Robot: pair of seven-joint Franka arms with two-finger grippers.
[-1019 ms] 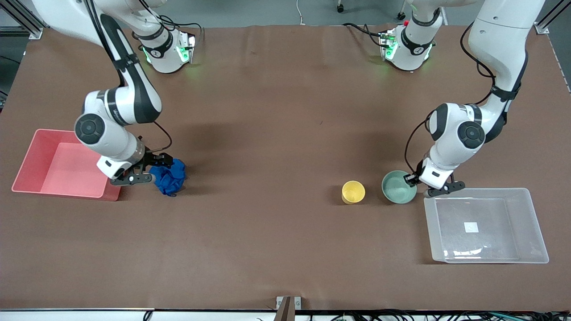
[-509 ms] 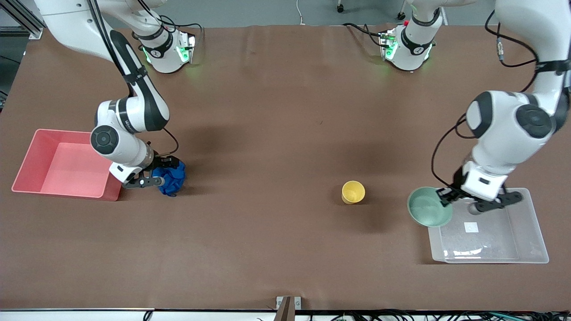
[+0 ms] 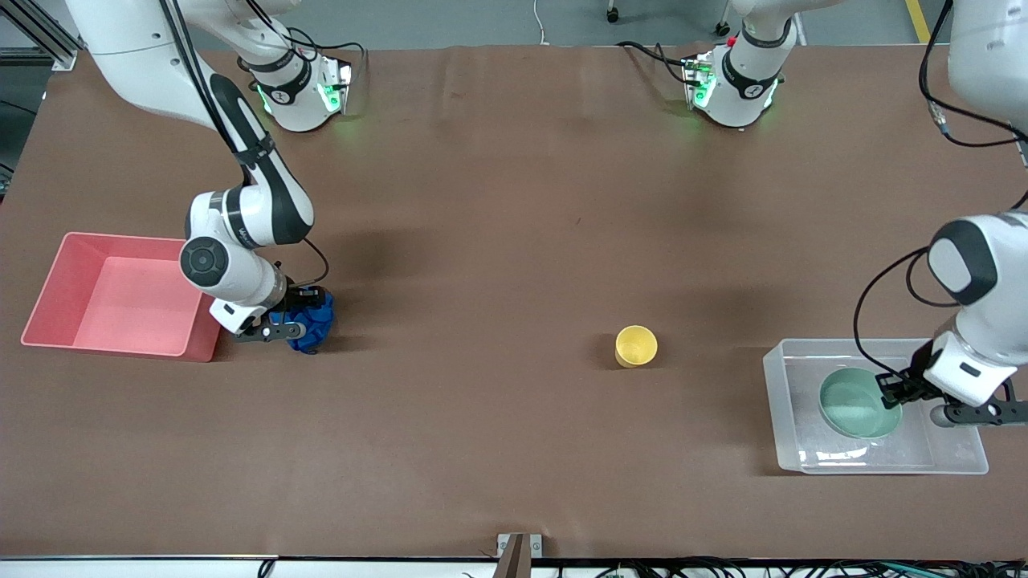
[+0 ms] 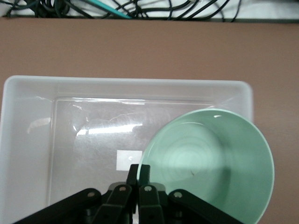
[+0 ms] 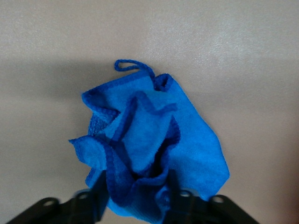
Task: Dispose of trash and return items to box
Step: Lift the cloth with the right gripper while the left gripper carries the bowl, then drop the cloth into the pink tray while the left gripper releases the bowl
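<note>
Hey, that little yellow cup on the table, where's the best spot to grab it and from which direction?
Probably from straight above: the yellow cup stands upright with its mouth open, alone on the table. Put one finger inside and one outside, pinching the rim wall; the body is likely too round for a sideways grip.

High front view facing both arm bases; wrist views close, sharing its clear plastic tub (image 3: 960, 461) (image 4: 28, 93) and deep blue crumpled cloth wad (image 3: 315, 319) (image 5: 154, 144).

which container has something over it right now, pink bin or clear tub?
The clear tub: the left hand holds the green bowl over it, shut on its rim. The pink bin has nothing over it; the right hand is closing on the blue wad beside it.
</note>
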